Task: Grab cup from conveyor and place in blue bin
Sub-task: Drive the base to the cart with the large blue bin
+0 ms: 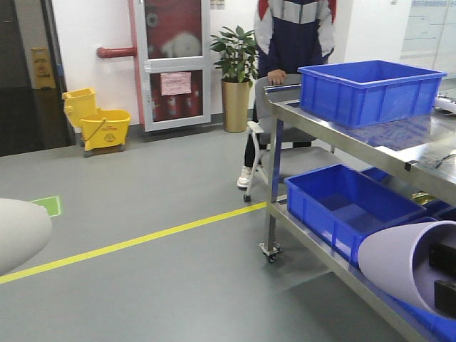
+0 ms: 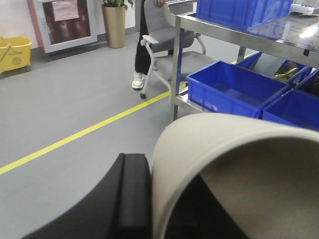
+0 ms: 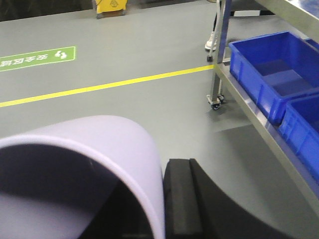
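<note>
Beige cup (image 2: 234, 149) in left pincer (image 2: 199, 214), lilac cup (image 3: 99, 144) in right pincer (image 3: 104, 209)

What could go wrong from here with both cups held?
1. The lavender cup is well clear of the lower bin; bringing it closer might clip the steel shelf edge above.
2. A person sits right by the top bin; an arm swinging there could hit them.

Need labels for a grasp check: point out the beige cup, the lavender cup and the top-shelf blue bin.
beige cup (image 2: 224, 133): left wrist view, outer wall near the rim.
lavender cup (image 3: 99, 132): right wrist view, outer wall near the rim.
blue bin (image 1: 363, 100): front view, near side wall.
</note>
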Available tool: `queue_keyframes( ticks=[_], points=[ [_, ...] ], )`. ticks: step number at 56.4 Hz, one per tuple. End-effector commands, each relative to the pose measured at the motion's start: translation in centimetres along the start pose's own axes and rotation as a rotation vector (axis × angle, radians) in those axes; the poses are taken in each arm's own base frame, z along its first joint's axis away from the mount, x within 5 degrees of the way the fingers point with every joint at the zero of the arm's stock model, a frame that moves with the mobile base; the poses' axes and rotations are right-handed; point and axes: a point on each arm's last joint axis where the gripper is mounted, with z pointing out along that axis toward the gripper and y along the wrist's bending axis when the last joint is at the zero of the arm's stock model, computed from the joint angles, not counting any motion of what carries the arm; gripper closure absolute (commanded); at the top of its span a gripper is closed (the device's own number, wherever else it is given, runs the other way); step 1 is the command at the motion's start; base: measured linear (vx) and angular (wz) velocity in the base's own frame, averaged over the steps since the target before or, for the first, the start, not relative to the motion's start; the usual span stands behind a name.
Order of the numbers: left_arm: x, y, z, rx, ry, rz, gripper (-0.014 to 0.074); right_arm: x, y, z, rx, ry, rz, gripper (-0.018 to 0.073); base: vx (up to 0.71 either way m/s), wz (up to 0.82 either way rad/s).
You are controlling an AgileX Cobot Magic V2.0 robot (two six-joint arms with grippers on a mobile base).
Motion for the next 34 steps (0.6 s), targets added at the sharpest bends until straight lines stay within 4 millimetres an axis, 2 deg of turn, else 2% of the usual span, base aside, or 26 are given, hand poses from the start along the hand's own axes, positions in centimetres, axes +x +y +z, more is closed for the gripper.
queue_keyframes(
  ticks=[1,17,34],
  points=[
    [-1.55,0.14,-0.46,-0.024,-0.107,-0.027,0.0603,-1.76,0.1,-0.82,-0.003,-0.128,-0.004,0.0568,0.33,-0.2],
    [-1.55,0.14,-0.46,-0.024,-0.107,-0.027,0.0603,-1.76,0.1,-0.82,-0.003,-0.128,-0.004,0.0568,0.32,-0.35],
    [-1.55,0.14,-0.46,-0.025,-0.108,-0.027,0.0603,-1.76,0.1,-0.82,-0.003,-0.128,-0.004,0.0568,0.3,-0.66]
  ],
)
